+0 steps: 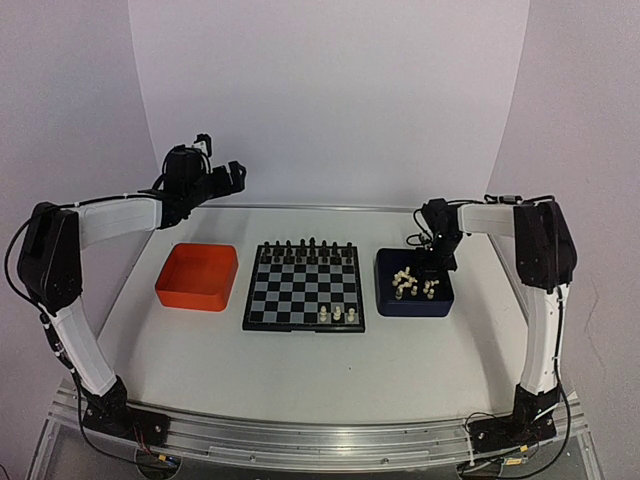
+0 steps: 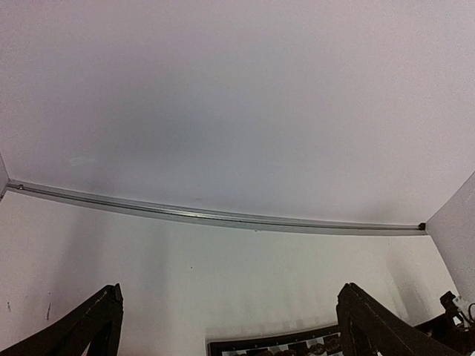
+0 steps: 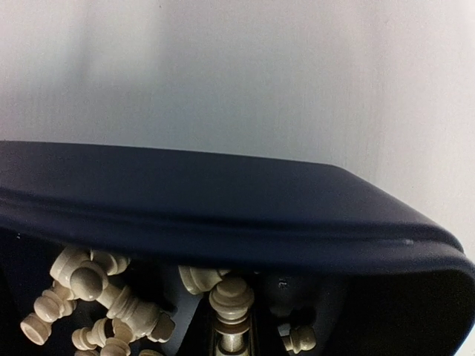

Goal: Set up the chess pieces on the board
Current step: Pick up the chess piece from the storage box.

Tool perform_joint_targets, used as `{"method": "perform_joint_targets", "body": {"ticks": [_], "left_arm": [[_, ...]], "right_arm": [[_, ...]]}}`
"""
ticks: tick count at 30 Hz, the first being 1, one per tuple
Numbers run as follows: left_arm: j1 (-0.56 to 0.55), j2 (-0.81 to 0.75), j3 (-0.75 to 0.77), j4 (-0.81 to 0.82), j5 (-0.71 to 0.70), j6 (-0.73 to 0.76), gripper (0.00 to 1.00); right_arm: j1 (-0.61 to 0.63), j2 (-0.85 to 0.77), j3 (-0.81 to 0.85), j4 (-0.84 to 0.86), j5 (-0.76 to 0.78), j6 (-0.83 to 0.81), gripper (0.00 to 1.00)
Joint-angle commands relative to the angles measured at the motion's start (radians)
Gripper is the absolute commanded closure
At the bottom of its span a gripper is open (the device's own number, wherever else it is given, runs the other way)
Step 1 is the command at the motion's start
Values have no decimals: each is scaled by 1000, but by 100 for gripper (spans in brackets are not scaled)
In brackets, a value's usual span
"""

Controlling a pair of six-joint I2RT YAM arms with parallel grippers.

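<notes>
**Friend:** What do the things look like?

**Me:** The board (image 1: 290,295) is a flat square with black and grey checks and a black edge. The white chess pieces (image 1: 410,283) are tiny and smooth, like little cream pegs with round knobs. Most of them lie in a heap in the blue tray (image 3: 223,215). That tray has a thick, rounded rim and looks like smooth plastic. Three white pieces (image 1: 338,314) stand on the near row of the board, toward its right side.

**Friend:** What else is around?

**Me:** A row of black pieces (image 1: 305,248) stands along the far edge of the board. An orange tray (image 1: 195,296) sits on the bench (image 1: 300,370) left of the board, and the blue tray sits just right of it. From my right wrist, the blue rim hides a lot of the heap.

**Friend:** And your tools?

**Me:** My right tool (image 1: 431,268) is down inside the blue tray. It is pinched almost closed on one white piece (image 3: 230,300), which stands upright between its fingers. My left tool (image 1: 222,158) is up in the air beyond the orange tray. It is spread wide and holds nothing.
</notes>
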Motion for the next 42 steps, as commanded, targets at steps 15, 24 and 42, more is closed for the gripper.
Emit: {"method": "perform_joint_targets", "body": {"ticks": [15,24,42], "left_arm": [[0,-50,-9,61,91,-8,0],[0,-38,4,59,183,15,0],[-85,183,282,-85,631,179,0]], "right_arm": [[-4,-157,-82,117,-62,52,100],[-4,-189,-108,140,-117,82,100],[-5,-369,-143,148,-322,33,100]]}}
